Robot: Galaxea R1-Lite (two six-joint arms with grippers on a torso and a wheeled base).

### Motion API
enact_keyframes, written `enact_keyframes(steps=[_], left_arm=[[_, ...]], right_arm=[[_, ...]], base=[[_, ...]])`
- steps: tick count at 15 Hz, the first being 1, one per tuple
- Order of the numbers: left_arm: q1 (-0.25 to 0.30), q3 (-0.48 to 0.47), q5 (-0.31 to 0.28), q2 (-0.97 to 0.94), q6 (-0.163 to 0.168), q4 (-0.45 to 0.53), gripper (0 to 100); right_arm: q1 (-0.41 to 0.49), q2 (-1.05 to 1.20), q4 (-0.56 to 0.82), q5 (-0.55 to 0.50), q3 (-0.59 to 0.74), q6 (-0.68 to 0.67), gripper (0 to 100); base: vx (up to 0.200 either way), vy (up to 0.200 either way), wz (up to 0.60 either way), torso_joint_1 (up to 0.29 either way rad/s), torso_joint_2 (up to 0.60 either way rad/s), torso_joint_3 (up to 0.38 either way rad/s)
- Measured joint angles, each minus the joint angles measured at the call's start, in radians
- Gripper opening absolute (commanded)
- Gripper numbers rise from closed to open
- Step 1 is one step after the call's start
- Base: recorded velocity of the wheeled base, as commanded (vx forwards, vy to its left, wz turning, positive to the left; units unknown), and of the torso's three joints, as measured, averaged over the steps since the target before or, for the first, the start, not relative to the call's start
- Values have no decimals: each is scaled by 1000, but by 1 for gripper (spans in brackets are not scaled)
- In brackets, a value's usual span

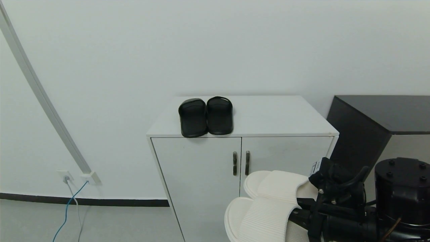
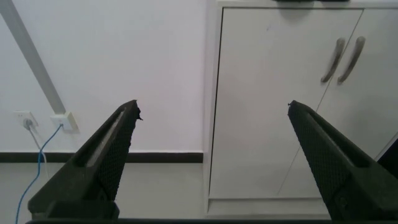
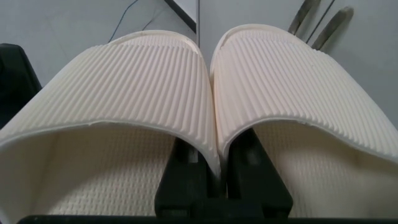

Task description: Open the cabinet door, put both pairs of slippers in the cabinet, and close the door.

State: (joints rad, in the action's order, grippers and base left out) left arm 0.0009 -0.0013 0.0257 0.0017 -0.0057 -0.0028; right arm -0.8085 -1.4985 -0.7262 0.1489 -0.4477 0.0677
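A white two-door cabinet [image 1: 198, 174] stands against the wall with both doors shut and two dark handles [image 1: 241, 163] at the middle seam. A pair of black slippers [image 1: 205, 116] lies side by side on its top, near the front edge. My right gripper [image 1: 300, 208] is low in front of the right door, shut on the inner strap edges of a pair of cream ribbed slippers [image 1: 268, 201]. In the right wrist view its fingers [image 3: 180, 183] pinch the cream slippers [image 3: 149, 81] together. My left gripper [image 2: 214, 107] is open and holds nothing, facing the cabinet's left door [image 2: 273, 106].
A black cabinet [image 1: 379, 114] stands right of the white one. On the wall to the left are a slanted cable duct [image 1: 40, 94] and an outlet [image 1: 65, 176] with cables trailing to the floor. Open grey floor [image 1: 117, 223] lies left of the cabinet.
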Motion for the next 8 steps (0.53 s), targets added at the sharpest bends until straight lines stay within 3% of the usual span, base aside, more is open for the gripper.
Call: enact_keyframes(steps=[8], left_arm=[[0,1,0,0,0,0,100]], right_arm=[[0,0,0,-2,2,13,0]], base=[[0,0,0,-173,500,322]])
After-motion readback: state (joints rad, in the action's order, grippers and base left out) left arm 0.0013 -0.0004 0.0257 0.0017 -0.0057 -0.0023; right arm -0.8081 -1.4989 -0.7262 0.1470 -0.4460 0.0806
